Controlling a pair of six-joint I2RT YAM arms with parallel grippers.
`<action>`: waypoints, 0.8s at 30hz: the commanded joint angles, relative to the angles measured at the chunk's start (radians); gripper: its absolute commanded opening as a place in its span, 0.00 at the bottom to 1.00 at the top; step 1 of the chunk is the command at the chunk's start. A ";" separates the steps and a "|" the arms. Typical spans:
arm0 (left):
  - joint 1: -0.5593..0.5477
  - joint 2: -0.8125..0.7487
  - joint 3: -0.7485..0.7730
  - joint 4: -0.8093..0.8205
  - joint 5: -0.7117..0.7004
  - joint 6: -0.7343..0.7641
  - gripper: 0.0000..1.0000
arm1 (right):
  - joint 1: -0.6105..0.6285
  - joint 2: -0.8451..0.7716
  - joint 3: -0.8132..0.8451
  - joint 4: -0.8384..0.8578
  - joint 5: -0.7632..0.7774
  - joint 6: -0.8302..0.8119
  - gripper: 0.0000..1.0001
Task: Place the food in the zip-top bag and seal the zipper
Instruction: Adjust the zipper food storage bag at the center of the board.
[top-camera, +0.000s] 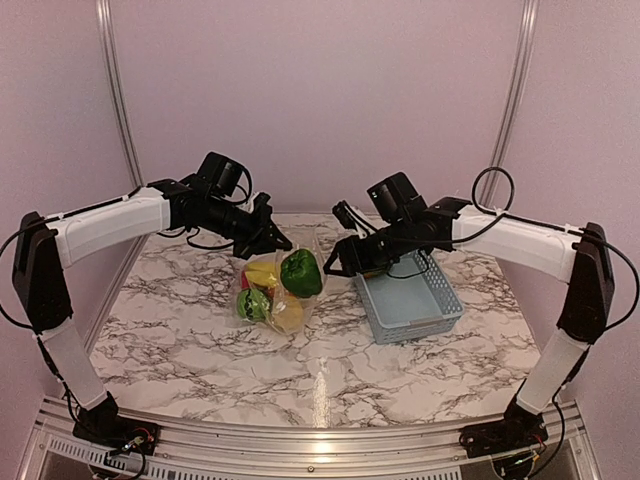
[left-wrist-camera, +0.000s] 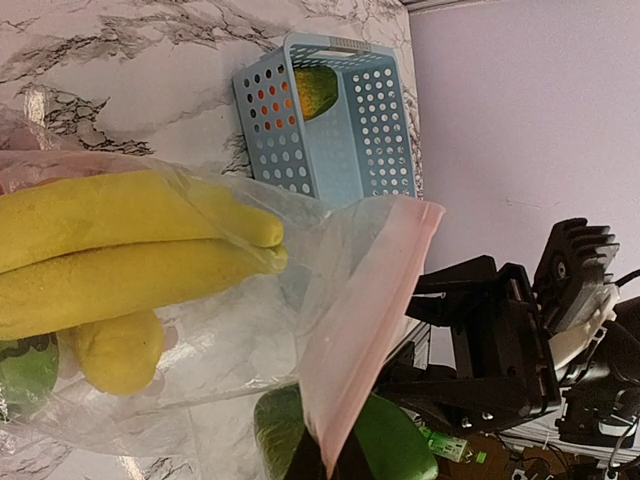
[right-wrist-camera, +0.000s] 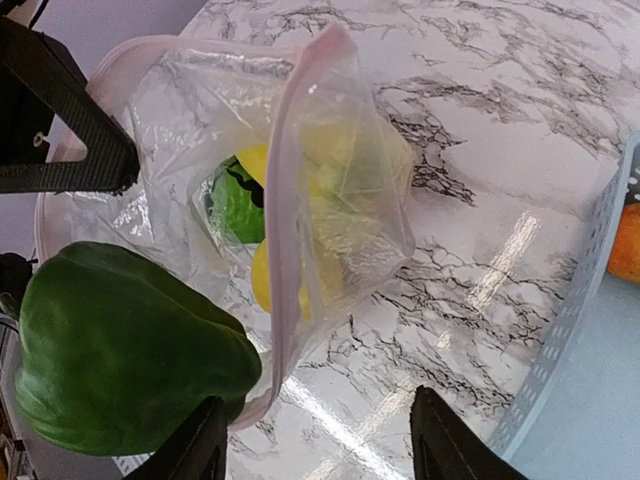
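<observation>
Pinches the raised mouth of the zip-top bag (right-wrist-camera: 350, 200) in the left gripper (top-camera: 268, 238), fingertips hidden behind film. Spreads the right gripper (right-wrist-camera: 320, 400) jaws partway over bare marble table (top-camera: 200, 340), with the green pepper (right-wrist-camera: 120, 340) just outside one finger at the bag's mouth; contact unclear. Blurs banana (left-wrist-camera: 120, 240) and melon (right-wrist-camera: 235, 200) inside through crinkled plastic; crops the orange (right-wrist-camera: 628, 245) in the basket (top-camera: 440, 300).

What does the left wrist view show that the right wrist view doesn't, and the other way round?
Left wrist only: the right tool and most of the blue basket. Right wrist only: the left tool clamped on the zip-top bag rim, and the right tool's own fingers standing apart. Both: that bag, its pinkish zipper, yellow food inside, the green pepper at the bag's mouth, the marble table.
</observation>
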 joint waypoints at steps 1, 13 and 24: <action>0.007 0.002 0.017 0.007 0.013 0.012 0.00 | 0.002 0.043 0.018 -0.014 -0.041 0.016 0.50; 0.007 0.007 0.037 -0.062 -0.011 0.070 0.00 | 0.002 0.096 0.076 -0.028 -0.078 0.067 0.01; 0.007 -0.020 0.129 -0.199 -0.119 0.182 0.02 | 0.002 -0.023 0.185 -0.095 -0.135 0.137 0.00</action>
